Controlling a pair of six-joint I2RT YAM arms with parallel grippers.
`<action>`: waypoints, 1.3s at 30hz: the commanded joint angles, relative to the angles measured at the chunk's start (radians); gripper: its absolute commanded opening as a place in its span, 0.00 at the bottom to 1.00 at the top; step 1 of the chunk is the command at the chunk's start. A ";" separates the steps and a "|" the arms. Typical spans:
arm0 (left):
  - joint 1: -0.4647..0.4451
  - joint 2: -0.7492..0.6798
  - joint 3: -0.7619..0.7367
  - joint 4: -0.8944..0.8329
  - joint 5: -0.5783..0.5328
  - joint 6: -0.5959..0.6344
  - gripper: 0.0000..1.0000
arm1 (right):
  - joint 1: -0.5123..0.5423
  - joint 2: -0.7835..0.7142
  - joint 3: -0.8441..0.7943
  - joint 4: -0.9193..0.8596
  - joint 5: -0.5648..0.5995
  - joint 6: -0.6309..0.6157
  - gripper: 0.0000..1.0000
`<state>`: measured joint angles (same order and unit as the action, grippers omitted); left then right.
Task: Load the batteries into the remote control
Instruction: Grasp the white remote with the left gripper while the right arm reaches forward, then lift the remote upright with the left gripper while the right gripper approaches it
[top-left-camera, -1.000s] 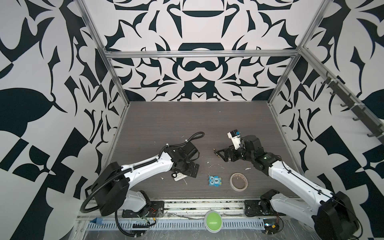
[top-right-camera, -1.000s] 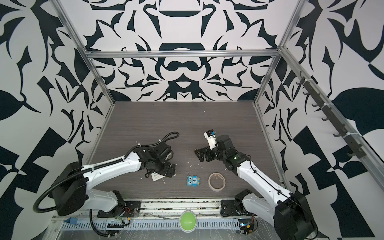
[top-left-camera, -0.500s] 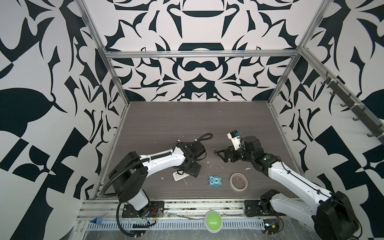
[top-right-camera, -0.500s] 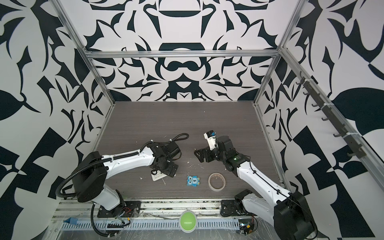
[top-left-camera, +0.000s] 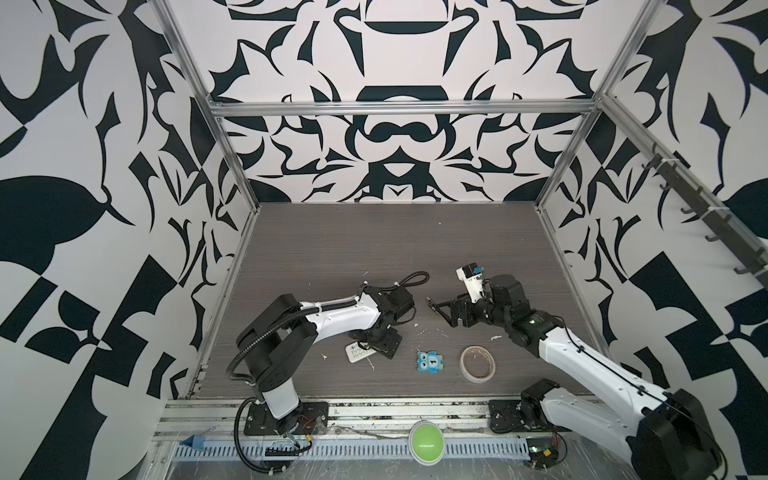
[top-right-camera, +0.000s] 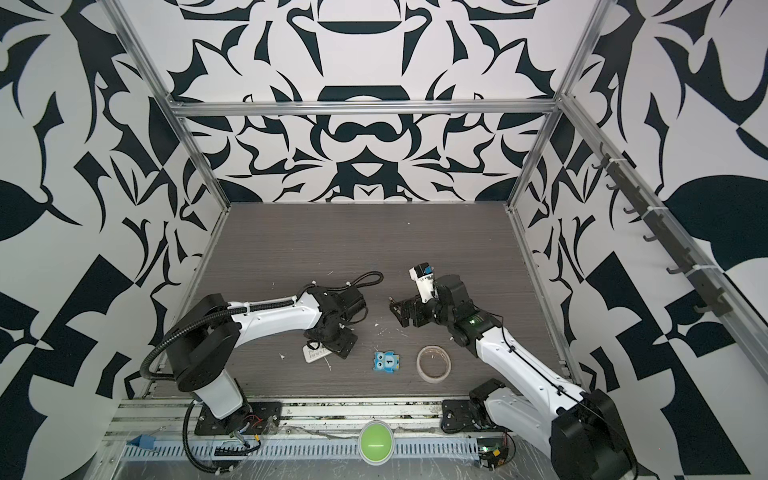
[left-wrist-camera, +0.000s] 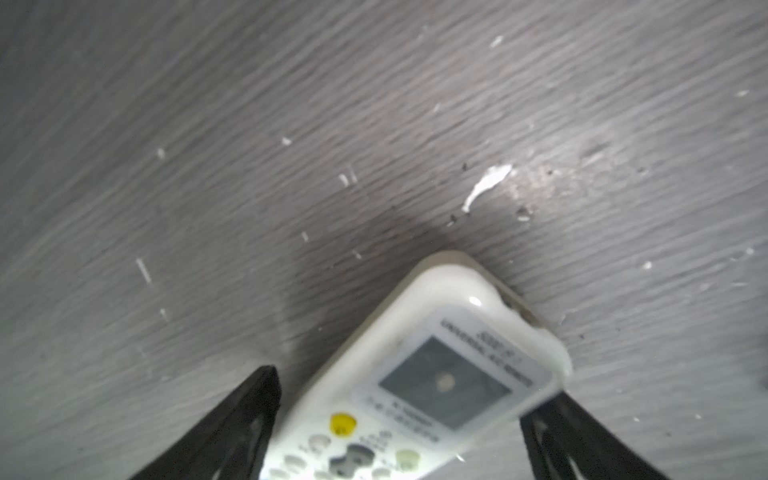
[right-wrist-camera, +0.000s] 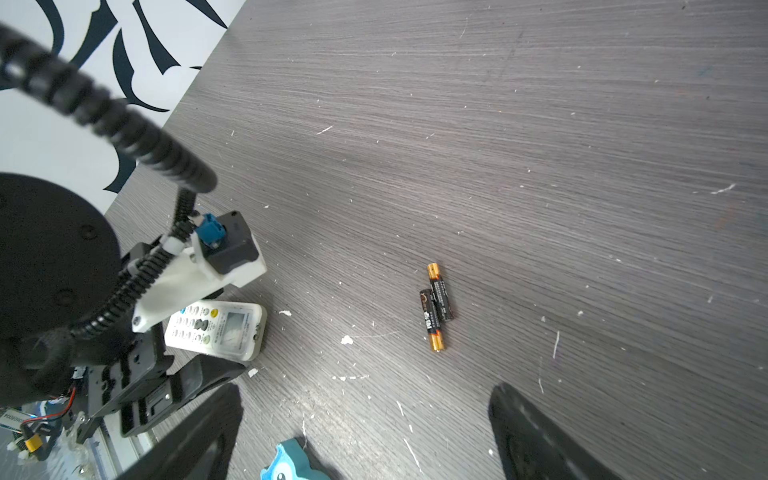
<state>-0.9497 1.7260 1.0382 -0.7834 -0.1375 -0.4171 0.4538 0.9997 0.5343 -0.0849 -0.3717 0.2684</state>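
The white remote control (top-left-camera: 356, 354) (top-right-camera: 314, 354) lies face up near the table's front, with its grey screen and yellow button showing in the left wrist view (left-wrist-camera: 432, 365). My left gripper (top-left-camera: 376, 343) (left-wrist-camera: 403, 392) stands over it, open, with one finger on each long side. A narrow gap shows at one finger, and the other finger sits at the remote's corner. Two batteries (right-wrist-camera: 434, 307) lie side by side on the bare table ahead of my right gripper (top-left-camera: 440, 311) (right-wrist-camera: 365, 390). That gripper hovers open and empty.
A blue owl tile (top-left-camera: 430, 363) (right-wrist-camera: 291, 461) and a tape roll (top-left-camera: 462, 365) lie right of the remote near the front edge. White scraps dot the table. A green button (top-left-camera: 426, 444) sits on the front rail.
My left arm has swung its elbow toward the middle while the gripper stayed over the remote. Its fingers have come slightly closer together. The right arm has barely moved.
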 joint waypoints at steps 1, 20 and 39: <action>-0.003 0.026 0.030 -0.010 -0.007 0.008 0.87 | 0.003 -0.013 0.002 0.023 0.009 0.000 0.96; -0.001 0.065 0.064 0.001 -0.025 0.043 0.41 | 0.003 -0.045 -0.016 0.020 0.016 0.000 0.91; 0.354 -0.544 -0.166 0.563 0.468 -0.103 0.20 | 0.035 -0.117 0.019 0.282 -0.392 0.056 0.99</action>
<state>-0.6140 1.2514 0.8913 -0.3798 0.1467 -0.4839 0.4686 0.8871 0.5079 0.0772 -0.6300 0.2909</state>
